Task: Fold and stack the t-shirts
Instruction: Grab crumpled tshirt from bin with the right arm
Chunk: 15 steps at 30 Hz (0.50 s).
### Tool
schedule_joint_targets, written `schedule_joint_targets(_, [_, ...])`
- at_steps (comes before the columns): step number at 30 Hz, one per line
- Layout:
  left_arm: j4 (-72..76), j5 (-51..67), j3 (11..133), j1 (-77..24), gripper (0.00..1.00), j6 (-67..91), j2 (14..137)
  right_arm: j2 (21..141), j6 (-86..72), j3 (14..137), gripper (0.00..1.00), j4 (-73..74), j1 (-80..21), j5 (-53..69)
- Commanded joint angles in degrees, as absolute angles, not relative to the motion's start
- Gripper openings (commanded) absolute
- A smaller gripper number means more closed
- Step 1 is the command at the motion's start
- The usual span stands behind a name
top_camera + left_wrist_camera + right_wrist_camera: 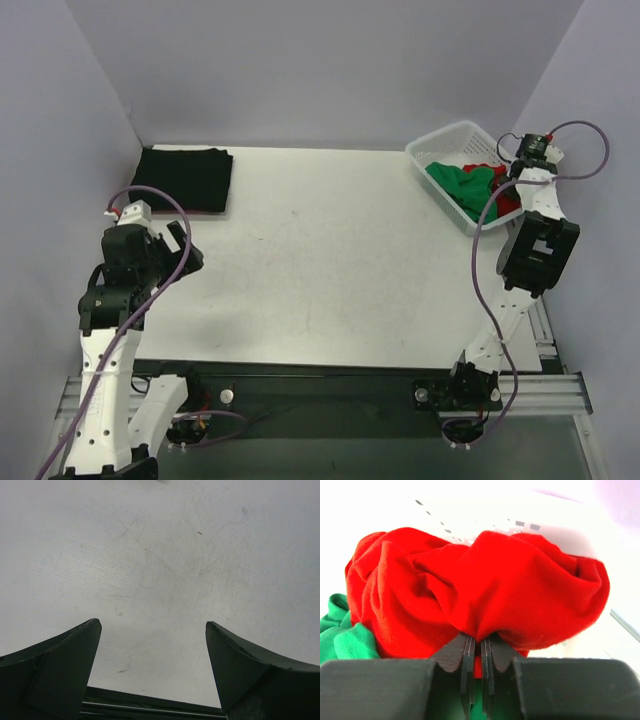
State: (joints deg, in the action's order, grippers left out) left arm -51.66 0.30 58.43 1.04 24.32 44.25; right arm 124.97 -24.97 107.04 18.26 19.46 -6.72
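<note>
The red t-shirt is bunched in the white mesh basket at the far right, beside the green t-shirt, which also shows in the right wrist view. My right gripper is shut on a fold of the red t-shirt inside the basket; in the top view it reaches over the basket's near right side. The black t-shirt lies folded flat at the far left of the table. My left gripper is open and empty above bare table near the front left.
The white table is walled on the left, back and right. The basket stands against the right wall. A dark rail with the arm bases runs along the table's near edge.
</note>
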Motion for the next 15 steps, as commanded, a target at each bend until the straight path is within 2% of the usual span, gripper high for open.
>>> schedule_joint_targets(1, [-50.98, 1.05, 60.65, 0.70, 0.97, 25.31, 42.37, 116.74, -27.33, 103.29, 0.00, 13.65, 18.99, -5.89])
schedule_joint_targets(6, [-50.98, 0.70, 59.94, 0.79, 0.97, 24.35, 41.13, 104.97, -27.69, 95.90, 0.00, 9.23, 16.62, -8.61])
schedule_joint_targets(15, [-48.70, 0.88, 55.99, 0.88, 0.97, 23.38, 39.20, 91.24, -24.70, 94.92, 0.00, 6.59, 12.40, -15.81])
